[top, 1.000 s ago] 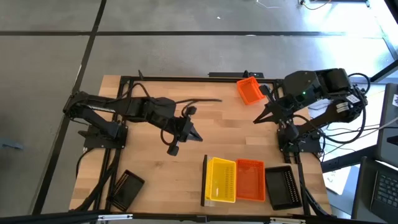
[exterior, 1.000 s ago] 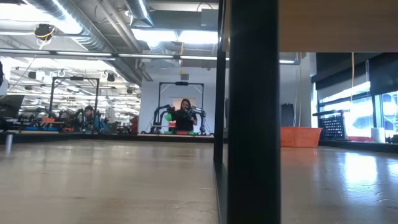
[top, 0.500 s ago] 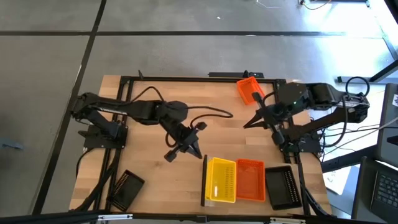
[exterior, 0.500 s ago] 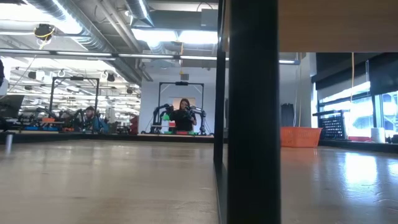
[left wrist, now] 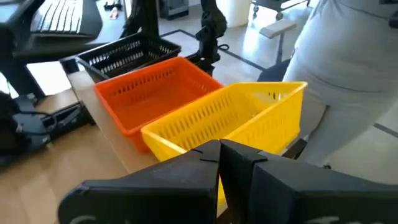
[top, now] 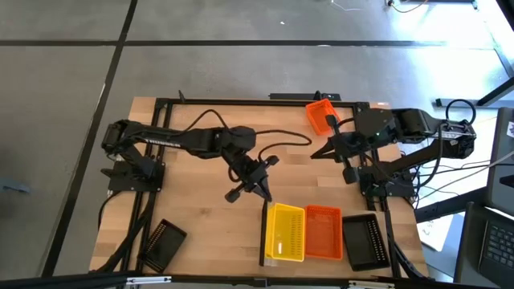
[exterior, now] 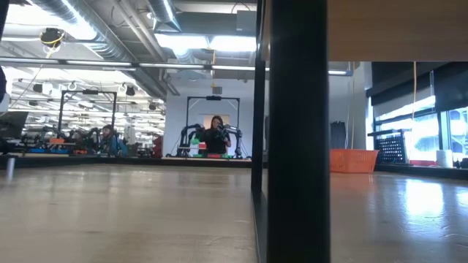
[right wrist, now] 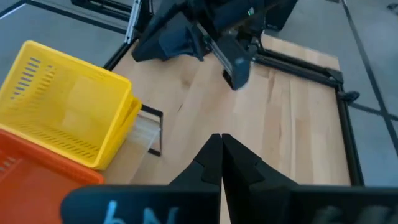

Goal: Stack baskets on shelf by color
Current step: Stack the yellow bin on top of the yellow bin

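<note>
On the shelf at the table's near right, a yellow basket, an orange basket and a black basket stand side by side on their bottoms. The shelf's dark end piece is next to the yellow one. Another orange basket sits at the far edge, and another black basket at the near left. My left gripper is shut and empty, just left of the yellow basket. My right gripper is shut and empty above mid-table.
A black metal frame runs around the tabletop. A cable arches over the left arm. In the low view the dark end piece blocks the middle. A person in white stands beyond the table's near edge.
My left gripper has gone toward the table's right and near edges and lower, turning toward the yellow basket on the shelf. My right gripper has sunk and moved a little toward the table's left. Both stay shut. No basket has moved.
</note>
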Controlling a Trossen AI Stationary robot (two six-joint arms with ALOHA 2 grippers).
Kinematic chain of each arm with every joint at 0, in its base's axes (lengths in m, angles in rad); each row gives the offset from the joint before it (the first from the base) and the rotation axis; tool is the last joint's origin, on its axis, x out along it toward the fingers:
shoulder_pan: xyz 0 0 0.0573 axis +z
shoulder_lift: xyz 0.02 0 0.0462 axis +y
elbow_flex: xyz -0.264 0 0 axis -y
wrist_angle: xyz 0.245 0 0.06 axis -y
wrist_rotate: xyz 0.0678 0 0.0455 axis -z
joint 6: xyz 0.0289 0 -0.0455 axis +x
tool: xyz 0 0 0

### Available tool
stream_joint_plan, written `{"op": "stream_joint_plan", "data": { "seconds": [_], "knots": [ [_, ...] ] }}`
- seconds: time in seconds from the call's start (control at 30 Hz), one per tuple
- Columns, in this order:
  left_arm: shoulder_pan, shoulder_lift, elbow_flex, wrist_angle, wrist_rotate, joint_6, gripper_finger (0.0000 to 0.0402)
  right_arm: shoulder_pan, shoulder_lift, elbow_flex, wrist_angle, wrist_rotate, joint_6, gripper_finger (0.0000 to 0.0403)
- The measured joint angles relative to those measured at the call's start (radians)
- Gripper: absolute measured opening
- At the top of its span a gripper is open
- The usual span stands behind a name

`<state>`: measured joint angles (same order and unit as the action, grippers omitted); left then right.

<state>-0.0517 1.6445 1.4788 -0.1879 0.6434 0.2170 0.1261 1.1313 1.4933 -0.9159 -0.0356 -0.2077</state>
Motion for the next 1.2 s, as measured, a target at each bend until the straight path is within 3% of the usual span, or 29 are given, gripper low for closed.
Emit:
{"op": "stream_joint_plan", "data": {
  "seconds": [0.3, 0.73, 1.2],
  "knots": [
    [-0.022, 0.014, 0.0, 0.036, 0.013, 0.029, 0.0, 0.0, 0.0, 0.0, -0.008, 0.0, 0.013, 0.0],
    [-0.002, 0.063, 0.0, 0.15, 0.141, 0.018, 0.0, 0.0, 0.0, 0.0, -0.008, 0.0, 0.021, 0.0],
    [0.028, 0.076, 0.0, 0.2, 0.129, 0.024, 0.0, 0.0, 0.0, 0.0, -0.008, 0.0, 0.019, 0.0]
  ]
}}
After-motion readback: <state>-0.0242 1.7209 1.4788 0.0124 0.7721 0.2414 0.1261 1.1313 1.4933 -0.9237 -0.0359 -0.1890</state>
